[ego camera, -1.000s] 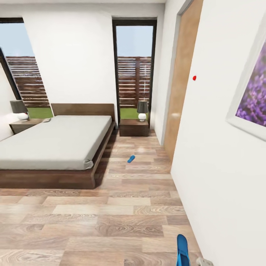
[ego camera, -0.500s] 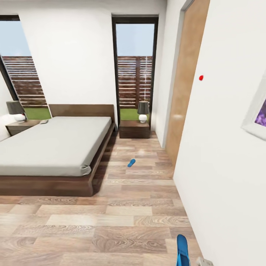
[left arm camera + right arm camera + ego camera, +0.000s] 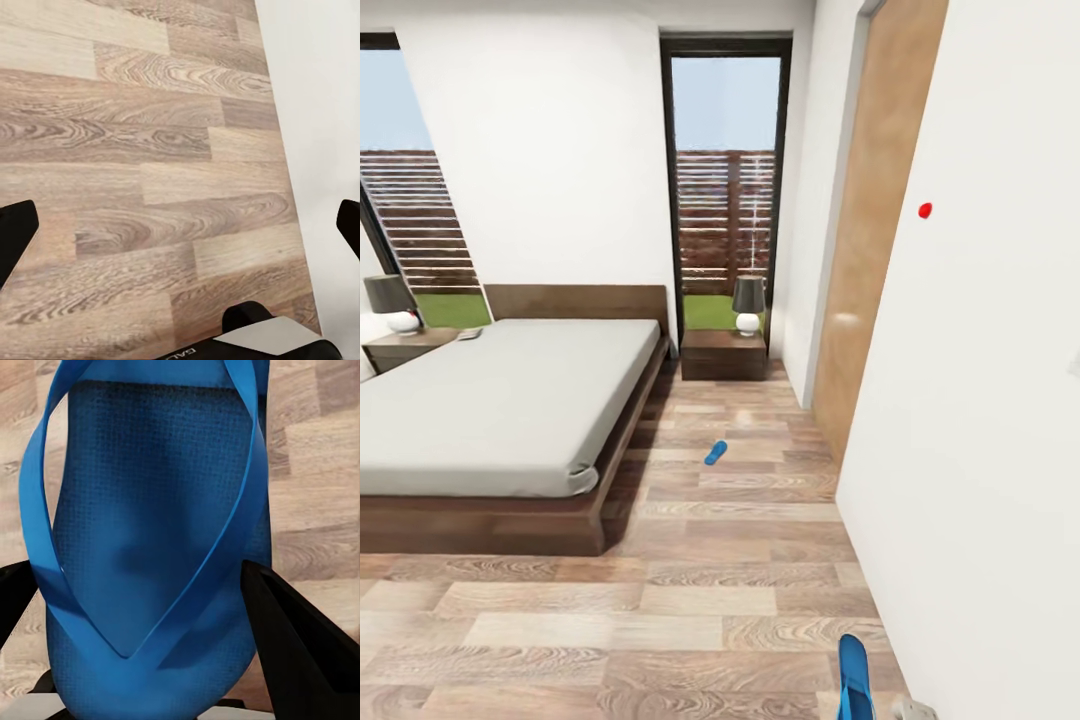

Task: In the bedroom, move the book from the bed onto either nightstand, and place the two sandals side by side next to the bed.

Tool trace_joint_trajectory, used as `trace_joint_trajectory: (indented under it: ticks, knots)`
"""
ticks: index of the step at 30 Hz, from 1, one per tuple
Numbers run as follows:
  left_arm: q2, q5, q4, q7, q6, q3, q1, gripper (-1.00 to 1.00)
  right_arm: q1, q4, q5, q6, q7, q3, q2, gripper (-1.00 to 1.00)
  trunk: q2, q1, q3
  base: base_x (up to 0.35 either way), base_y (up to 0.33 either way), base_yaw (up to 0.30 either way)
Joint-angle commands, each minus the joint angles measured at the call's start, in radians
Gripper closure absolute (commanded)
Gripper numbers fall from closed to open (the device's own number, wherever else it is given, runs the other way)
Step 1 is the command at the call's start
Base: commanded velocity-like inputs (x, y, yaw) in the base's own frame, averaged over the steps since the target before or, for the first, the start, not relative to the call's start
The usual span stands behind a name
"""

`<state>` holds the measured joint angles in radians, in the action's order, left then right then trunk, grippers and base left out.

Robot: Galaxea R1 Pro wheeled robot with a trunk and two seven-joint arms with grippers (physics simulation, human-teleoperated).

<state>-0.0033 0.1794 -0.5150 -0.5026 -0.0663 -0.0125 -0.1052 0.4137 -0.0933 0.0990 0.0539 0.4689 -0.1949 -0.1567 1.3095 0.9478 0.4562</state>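
One blue sandal (image 3: 715, 453) lies on the wood floor, right of the bed (image 3: 500, 400) and apart from its frame. My right gripper (image 3: 139, 577) is shut on the other sandal (image 3: 150, 532), whose straps and sole fill the space between the black fingers (image 3: 300, 645); it also pokes up low in the head view as a blue sandal (image 3: 853, 675). My left gripper (image 3: 184, 221) is open over bare floor. A dark nightstand (image 3: 723, 353) stands right of the headboard, another nightstand (image 3: 405, 345) left. A small flat grey thing (image 3: 468, 333) lies on the left one; I cannot tell whether it is the book.
A white wall (image 3: 980, 450) runs close along my right side, with a wooden door (image 3: 880, 200) further on. Each nightstand carries a lamp (image 3: 748, 303). Tall windows stand behind the bed. An open floor lane (image 3: 740, 520) leads between bed and wall.
The whole head view has shifted: the camera has moved forward, and the framed picture on the right wall has slid out of view. The sandal stays held in my right gripper.
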Motion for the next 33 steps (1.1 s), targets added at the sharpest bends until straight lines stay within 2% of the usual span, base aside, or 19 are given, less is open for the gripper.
trace_joint_trajectory:
  ticks: [1,33]
  knots:
    - [0.000,0.005,0.001,-0.002,-0.003,-0.001,-0.001,-1.00,0.000,0.000,0.011,0.006,0.004,-0.001,0.000,1.00,0.000,0.001,0.001,0.319,0.000,0.000]
    - [0.002,0.005,0.000,-0.002,-0.003,0.000,-0.001,-1.00,0.000,0.000,0.011,0.006,0.004,-0.001,0.000,1.00,0.000,0.001,0.001,0.322,0.000,0.000]
